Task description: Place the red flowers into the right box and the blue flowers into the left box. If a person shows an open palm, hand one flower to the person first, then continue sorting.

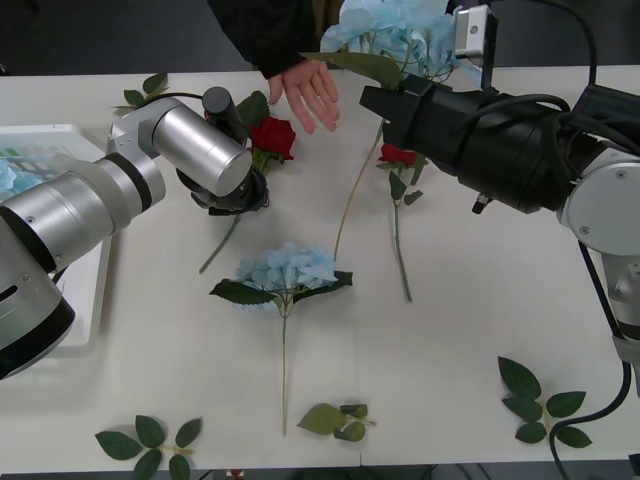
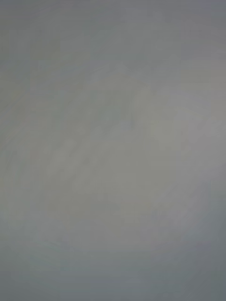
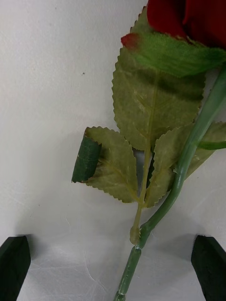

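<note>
Meanwhile, my left gripper, fingers spread, hovers over red rose stem; person's open palm nearby; right gripper w/ blue hydrangea, shut on its stem.

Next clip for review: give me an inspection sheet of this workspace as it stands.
Surface: white table, bare between flowers.
Job's things: red rose under the left gripper; second red rose beside the right arm; blue hydrangea lying mid-table; another blue hydrangea raised at the right arm's tip; left box at the table's left edge.
Clutter: loose leaf sprigs along the near edge.
Grippers: left gripper open, astride the rose stem; right gripper shut on the raised blue hydrangea's stem.
Cables: black cable on the right arm.
Surroundings: a person's open hand over the far edge.
</note>
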{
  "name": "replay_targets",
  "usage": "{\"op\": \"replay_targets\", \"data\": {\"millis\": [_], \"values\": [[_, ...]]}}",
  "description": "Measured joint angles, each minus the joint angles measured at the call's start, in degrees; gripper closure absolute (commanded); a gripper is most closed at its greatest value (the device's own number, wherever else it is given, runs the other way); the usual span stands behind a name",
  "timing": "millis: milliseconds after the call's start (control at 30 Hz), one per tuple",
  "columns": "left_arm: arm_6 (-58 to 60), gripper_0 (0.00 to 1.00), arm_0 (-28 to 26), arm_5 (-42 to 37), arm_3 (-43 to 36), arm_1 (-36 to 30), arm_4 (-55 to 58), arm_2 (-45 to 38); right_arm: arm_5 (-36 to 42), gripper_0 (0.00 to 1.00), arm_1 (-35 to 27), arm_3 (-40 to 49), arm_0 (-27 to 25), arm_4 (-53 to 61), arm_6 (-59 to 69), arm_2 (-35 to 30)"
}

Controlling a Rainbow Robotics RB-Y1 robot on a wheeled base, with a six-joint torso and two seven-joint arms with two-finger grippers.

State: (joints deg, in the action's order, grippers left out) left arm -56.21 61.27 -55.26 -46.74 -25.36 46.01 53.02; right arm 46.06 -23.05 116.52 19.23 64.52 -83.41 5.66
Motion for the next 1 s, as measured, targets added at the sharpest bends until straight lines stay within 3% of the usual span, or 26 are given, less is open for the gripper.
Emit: {"op": "replay_targets", "data": {"millis": [267,567,733,767,900,1000], "values": [[0.1,0.0,0.4,-1.3,-1.7,-0.8,0.0,0.2,0.0,1.0,0.0,-0.1,0.0,0.4,0.0,0.0],[-1.2,0.0,0.4,-15.6,-18.7,-12.3,13.9,-3.3,-0.3,1.0,0.0,-0.3,0.0,0.6,-0.1,-0.2],[-10.4,0.0,0.1,-21.4,-24.7,-17.5,21.1,-9.7,0.7,1.0,0.0,-0.4,0.6,-3.4,-0.1,-1.6],[-12.7,0.0,-0.2,-22.2,-25.7,-18.1,21.8,-11.5,2.7,1.0,0.0,-0.4,1.2,-4.5,-0.1,-2.4],[-17.8,0.0,-2.6,-24.7,-28.5,-19.1,23.4,-19.3,24.5,1.0,0.3,-1.1,7.9,-7.2,-0.1,-9.7],[-17.8,0.0,-3.6,-25.0,-28.7,-19.2,24.1,-21.3,28.2,1.0,1.5,-3.2,13.1,-8.4,-0.1,-14.9]]}}
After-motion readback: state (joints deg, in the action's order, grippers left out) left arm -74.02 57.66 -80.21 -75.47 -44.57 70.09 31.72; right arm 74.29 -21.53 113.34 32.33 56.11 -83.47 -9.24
